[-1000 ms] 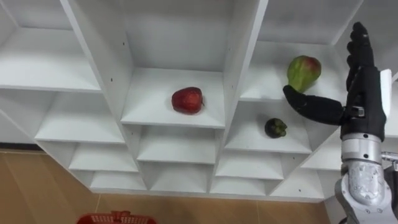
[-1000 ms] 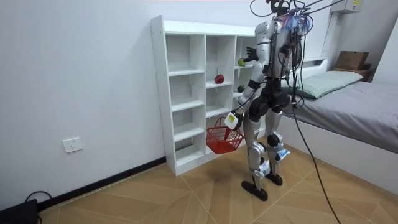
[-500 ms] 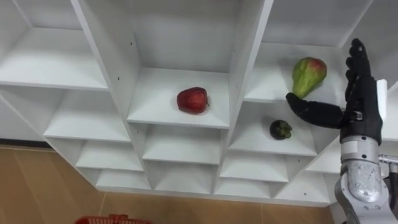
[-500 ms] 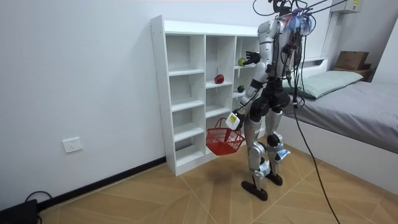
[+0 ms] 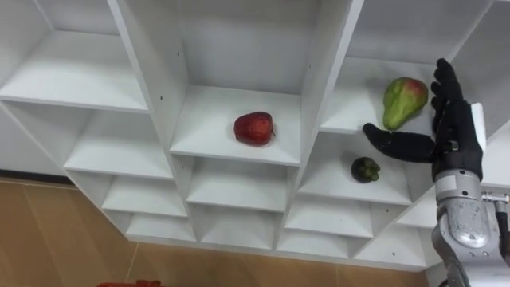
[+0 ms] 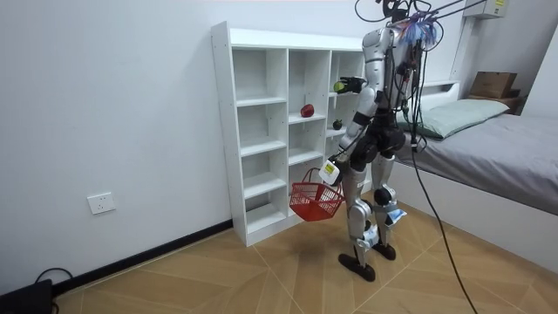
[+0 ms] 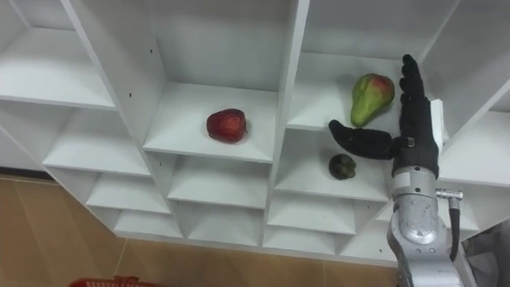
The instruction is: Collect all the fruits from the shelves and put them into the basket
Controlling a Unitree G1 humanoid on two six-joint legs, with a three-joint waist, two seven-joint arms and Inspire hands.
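Beside the green-and-red pear-shaped fruit on the white closet's shelf, the right hand is raised, fingers straight, thumb spread. A red apple sits one compartment left and a small dark fruit sits below. The room view adds a red wire basket hanging at the left hand.

Bright, even light falls from above on the white closet. Soft grey shade lies under each shelf board and deepens in the compartments below the right hand. The hand stands dark against the white. The green fruit just left of it casts a small, soft shadow.
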